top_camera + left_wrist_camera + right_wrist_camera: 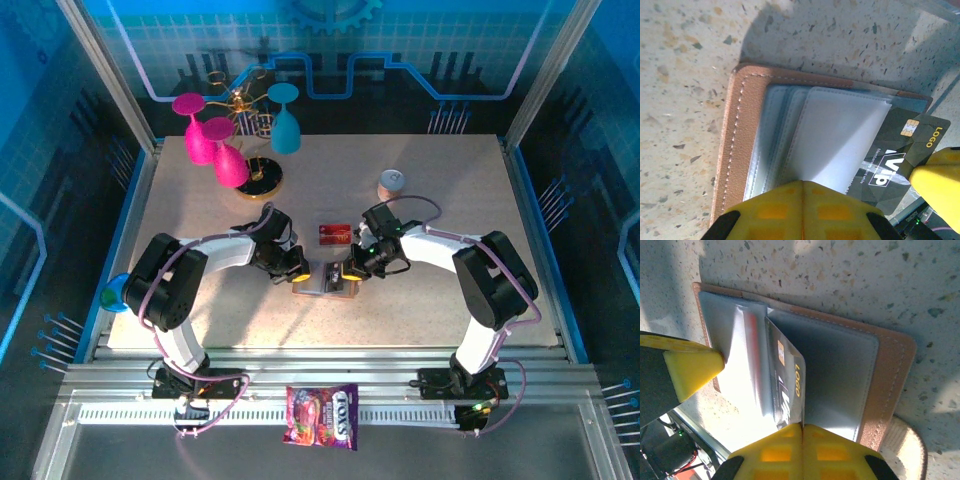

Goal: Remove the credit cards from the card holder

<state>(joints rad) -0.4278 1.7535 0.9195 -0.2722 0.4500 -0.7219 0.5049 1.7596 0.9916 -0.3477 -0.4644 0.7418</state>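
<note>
Card holder (322, 288) lies open and flat on the table (440, 300), midway between the two arms, with one red card (335, 234) already out and lying just beyond it. The left gripper (293, 268) is clenched, its tips (802, 210) down on the clear pocket leaves near the tan leather edge (740, 125) — whether it pinches a leaf or only presses on it, I cannot tell. The right gripper (352, 270) is clenched too, and its wrist view has the finger seam (802, 450) meeting the end of a dark card (787, 385), so it reads as a pinch on that card. Key relation: the dark card (900, 145) sticks partway out of its pocket on the right arm's side, long axis running across the line from the left gripper's hold toward the right fingers. My read — the pull should go straight across that axis, away from the left gripper, with the holder (890, 370) kept pinned. A skewed tug would likely drag the whole holder.
</note>
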